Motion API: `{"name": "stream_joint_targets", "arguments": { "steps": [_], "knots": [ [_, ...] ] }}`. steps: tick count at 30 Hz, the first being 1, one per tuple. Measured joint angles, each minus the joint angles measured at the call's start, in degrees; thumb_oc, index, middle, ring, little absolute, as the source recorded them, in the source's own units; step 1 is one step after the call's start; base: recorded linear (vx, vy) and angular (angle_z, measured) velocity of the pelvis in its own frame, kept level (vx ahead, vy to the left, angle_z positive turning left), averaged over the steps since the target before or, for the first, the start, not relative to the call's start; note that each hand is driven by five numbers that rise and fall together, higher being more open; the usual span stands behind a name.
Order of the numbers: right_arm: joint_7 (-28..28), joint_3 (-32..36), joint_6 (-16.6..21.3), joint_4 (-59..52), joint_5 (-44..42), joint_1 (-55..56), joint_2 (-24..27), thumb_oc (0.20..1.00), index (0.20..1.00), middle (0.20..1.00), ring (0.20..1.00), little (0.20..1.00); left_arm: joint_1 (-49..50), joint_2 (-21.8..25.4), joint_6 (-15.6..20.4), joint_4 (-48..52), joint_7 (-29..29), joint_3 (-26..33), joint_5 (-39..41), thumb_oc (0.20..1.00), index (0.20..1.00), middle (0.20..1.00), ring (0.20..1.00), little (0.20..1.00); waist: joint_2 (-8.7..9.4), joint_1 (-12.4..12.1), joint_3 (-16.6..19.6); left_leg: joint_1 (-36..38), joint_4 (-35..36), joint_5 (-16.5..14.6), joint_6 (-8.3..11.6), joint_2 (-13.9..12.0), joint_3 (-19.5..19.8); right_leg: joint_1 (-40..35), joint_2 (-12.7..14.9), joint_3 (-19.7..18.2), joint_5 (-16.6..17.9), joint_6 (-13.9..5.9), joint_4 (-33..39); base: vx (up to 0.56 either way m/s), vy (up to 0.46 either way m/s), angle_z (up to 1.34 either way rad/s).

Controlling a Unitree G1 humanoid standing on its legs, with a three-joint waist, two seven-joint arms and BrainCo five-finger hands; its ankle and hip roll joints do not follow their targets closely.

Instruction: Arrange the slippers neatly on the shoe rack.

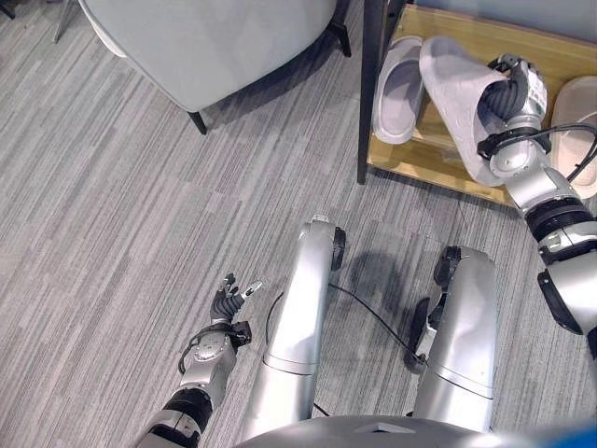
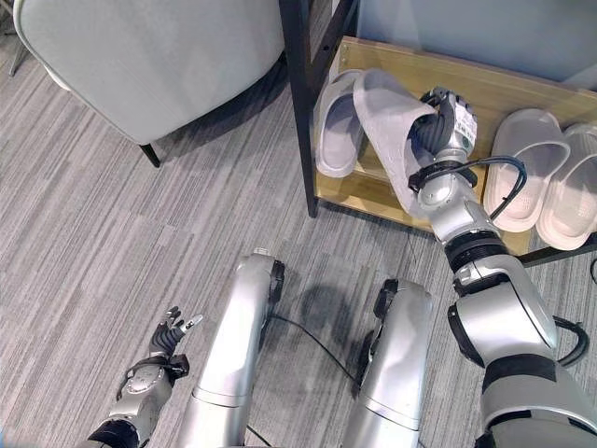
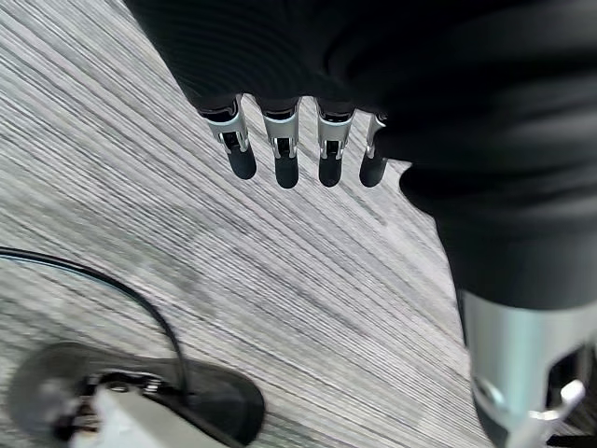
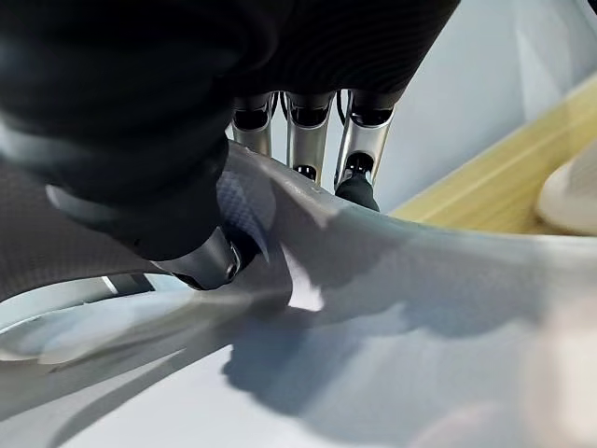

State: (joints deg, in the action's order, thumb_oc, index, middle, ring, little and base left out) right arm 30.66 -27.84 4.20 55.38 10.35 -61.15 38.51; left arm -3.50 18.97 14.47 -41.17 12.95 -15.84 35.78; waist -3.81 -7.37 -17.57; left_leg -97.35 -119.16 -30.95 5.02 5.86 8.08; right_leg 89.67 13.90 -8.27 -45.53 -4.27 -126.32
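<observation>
Grey slipper (image 2: 387, 121) clamped in right robot hand (image 2: 446, 119) over rack (image 2: 485, 89) | left robot hand (image 1: 227, 301) relaxed | chair (image 1: 201, 42) beside rack

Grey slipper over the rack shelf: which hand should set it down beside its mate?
Right. The right hand already grips the grey slipper, tilted above the wooden shelf next to the other grey slipper. The left hand hangs open and empty low over the carpet, far from the rack.

Slippers: four, all pale. One grey slipper (image 2: 338, 126) lay on the shoe rack (image 2: 508, 89); one grey slipper (image 2: 387, 131) was tilted in the right hand (image 2: 446, 117); two beige slippers (image 2: 520, 168) (image 2: 571, 191) sat right. Shoe rack: one. Chair (image 2: 149, 56): one.
</observation>
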Motion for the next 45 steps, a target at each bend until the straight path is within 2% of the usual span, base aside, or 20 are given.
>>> {"name": "stream_joint_targets", "arguments": {
  "steps": [2, 4, 6, 10, 14, 20, 21, 23, 29, 30, 31, 34, 38, 40, 45],
  "knots": [
    [0.0, -0.1, -0.5, 4.0, -0.1, -1.9, -0.3, 0.200, 0.200, 0.200, 0.200, 0.200, 0.3, 0.5, 0.0, -1.0, 0.0, -0.1, 0.0, 1.000, 1.000, 1.000, 1.000, 1.000, 0.13, -0.1, -0.1, 0.1, -3.3, -1.6, 0.06, -0.3, 0.4, -0.2, -0.7, -0.7, -1.6, -0.40, -3.1, 0.03, 0.013, -0.14],
    [0.0, 0.0, -1.0, 4.4, -0.2, -2.1, -0.1, 0.200, 0.200, 0.200, 0.200, 0.200, 0.9, 0.8, -0.2, -1.2, 0.0, 0.0, 0.0, 1.000, 1.000, 1.000, 1.000, 1.000, 0.87, 0.3, -0.6, 0.2, -4.1, -1.9, 0.42, -0.4, 0.6, -0.2, -1.0, -1.2, -1.9, -0.54, -3.9, 0.03, 0.013, -0.06],
    [0.3, -2.3, -1.6, 10.3, -0.1, -4.7, -0.5, 0.200, 0.200, 0.200, 0.200, 0.200, 0.6, 1.9, -0.3, -1.6, 0.1, -1.8, -0.3, 1.000, 1.000, 1.000, 1.000, 1.000, 1.16, 0.1, -1.5, 0.1, -6.9, -2.9, 0.90, -0.9, 0.8, 0.1, -1.6, -2.2, -2.1, -0.14, -6.6, 0.04, 0.021, -0.14],
    [0.3, -3.1, -3.3, 14.2, -0.2, -6.5, -2.5, 0.200, 0.200, 0.200, 0.200, 0.200, 0.6, 2.2, -0.5, -2.2, 0.1, -2.7, -0.8, 1.000, 1.000, 1.000, 1.000, 1.000, 1.23, 0.3, -1.5, 0.4, -6.8, -3.0, 1.07, -1.0, 0.7, -0.3, -1.7, -2.2, -2.1, -0.17, -6.3, 0.03, 0.026, -0.03],
    [0.5, -0.3, -3.4, 18.1, -5.5, -9.0, -4.3, 0.200, 0.200, 0.200, 0.200, 0.200, 0.7, 3.5, -0.5, -1.5, 0.4, -6.3, -2.7, 1.000, 1.000, 1.000, 1.000, 1.000, 0.99, -0.2, -1.7, 0.5, -6.5, -2.9, 0.73, -0.9, 0.4, -0.3, -1.3, -2.2, -2.1, -0.14, -6.0, 0.01, 0.045, 0.02],
    [0.3, -1.9, -3.8, 20.2, -8.6, -13.2, -3.4, 0.200, 0.200, 0.200, 0.200, 0.200, 2.8, 4.9, -0.5, -0.7, 0.4, -6.1, -3.9, 1.000, 1.000, 1.000, 1.000, 1.000, -0.34, -0.5, -4.4, 0.7, -6.4, -2.8, 0.63, -0.6, 0.3, -0.8, -0.8, -2.2, -2.1, -0.12, -6.1, -0.02, 0.026, 0.04],
    [0.3, -1.9, -3.8, 20.8, -9.1, -13.5, -2.5, 0.200, 0.200, 0.200, 0.200, 0.200, 2.9, 5.0, -0.5, -0.6, 0.4, -6.1, -3.9, 1.000, 1.000, 1.000, 1.000, 1.000, -0.36, -1.4, -5.1, 0.9, -6.4, -2.8, 0.62, -0.6, 0.3, -0.9, -0.8, -2.2, -2.1, -0.05, -6.1, -0.03, 0.051, -0.02],
    [-0.4, -3.5, -4.0, 21.1, -9.2, -15.2, -2.0, 0.200, 0.200, 0.200, 0.200, 0.200, 3.3, 5.1, -0.5, -0.6, 0.4, -4.4, -3.8, 1.000, 1.000, 1.000, 1.000, 1.000, -0.15, -1.6, -7.1, 1.2, -6.5, -2.7, 0.44, -0.6, 0.2, -1.2, -0.8, -2.2, -2.1, 0.01, -6.1, 0.00, 0.051, -0.01],
    [-1.1, 0.4, -3.8, 23.1, -17.4, -16.1, -2.0, 0.200, 0.200, 0.200, 0.200, 0.200, 3.0, 5.3, -0.5, -0.2, 0.7, -4.0, -3.2, 1.000, 1.000, 1.000, 1.000, 1.000, 0.34, -2.7, -7.5, 1.4, -6.4, -2.8, 0.51, -0.2, 0.3, -2.0, -0.4, -2.1, -2.1, -0.06, -5.9, 0.00, 0.002, 0.03],
    [-1.2, 0.4, -3.7, 23.1, -18.2, -16.1, -2.0, 0.680, 0.680, 0.680, 0.680, 0.680, 3.3, 5.6, -0.4, 1.1, 0.7, -4.3, -3.2, 1.000, 1.000, 1.000, 1.000, 1.000, 0.68, -2.7, -7.8, 1.4, -6.3, -2.9, 0.75, 0.0, 0.3, -1.9, -0.3, -2.1, -2.1, -0.09, -5.9, -0.01, 0.009, 0.08],
    [-1.2, 0.4, -3.7, 23.1, -18.5, -16.1, -1.9, 1.000, 1.000, 1.000, 1.000, 1.000, 3.6, 6.2, -0.4, 2.6, 0.4, -4.5, -3.3, 1.000, 1.000, 1.000, 1.000, 1.000, 0.92, -2.7, -8.4, 1.4, -6.2, -2.9, 0.76, 0.1, 0.2, -1.9, -0.1, -2.0, -2.1, -0.09, -5.9, -0.01, 0.012, 0.06],
    [-1.2, -2.2, -3.8, 23.3, -19.0, -17.8, -1.8, 1.000, 1.000, 1.000, 1.000, 1.000, 3.8, 6.5, -0.4, 2.9, -0.1, -4.9, -3.4, 1.000, 1.000, 1.000, 1.000, 1.000, 0.66, -2.6, -9.9, 1.4, -6.2, -2.8, 0.67, 0.2, 0.1, -1.9, -0.1, -2.1, -2.1, -0.09, -6.0, -0.01, 0.007, 0.01],
    [-1.1, -4.7, -3.7, 23.2, -17.8, -20.4, -2.5, 1.000, 1.000, 1.000, 1.000, 1.000, 3.3, 8.1, -0.4, 2.2, -0.1, -7.9, -8.3, 1.000, 1.000, 1.000, 1.000, 1.000, 0.14, -1.6, -11.7, 1.4, -6.4, -2.6, 0.17, 0.1, -0.5, -1.7, -0.1, -2.6, -2.1, 0.04, -6.2, -0.01, 0.008, -0.02],
    [-0.5, -4.5, -3.7, 23.3, -16.8, -20.8, -2.5, 1.000, 1.000, 1.000, 1.000, 1.000, 3.2, 8.2, -0.4, 1.3, 0.0, -8.6, -8.3, 1.000, 1.000, 1.000, 1.000, 1.000, -0.38, -1.4, -12.0, 1.4, -6.9, -2.6, 0.00, 0.0, -1.0, -1.5, 0.0, -3.4, -2.1, 0.04, -6.8, -0.02, 0.012, 0.00],
    [1.5, -1.6, -2.6, 22.6, -18.1, -20.8, -2.9, 1.000, 1.000, 1.000, 1.000, 1.000, 2.7, 6.7, -0.2, -5.5, 1.0, -8.3, -8.3, 1.000, 1.000, 1.000, 1.000, 1.000, -0.40, -1.1, -12.0, 1.5, -6.9, -2.5, -0.18, 0.0, -1.2, -1.6, -0.1, -3.6, -2.1, 0.04, -6.8, -0.02, 0.012, 0.00]
  ]
}}
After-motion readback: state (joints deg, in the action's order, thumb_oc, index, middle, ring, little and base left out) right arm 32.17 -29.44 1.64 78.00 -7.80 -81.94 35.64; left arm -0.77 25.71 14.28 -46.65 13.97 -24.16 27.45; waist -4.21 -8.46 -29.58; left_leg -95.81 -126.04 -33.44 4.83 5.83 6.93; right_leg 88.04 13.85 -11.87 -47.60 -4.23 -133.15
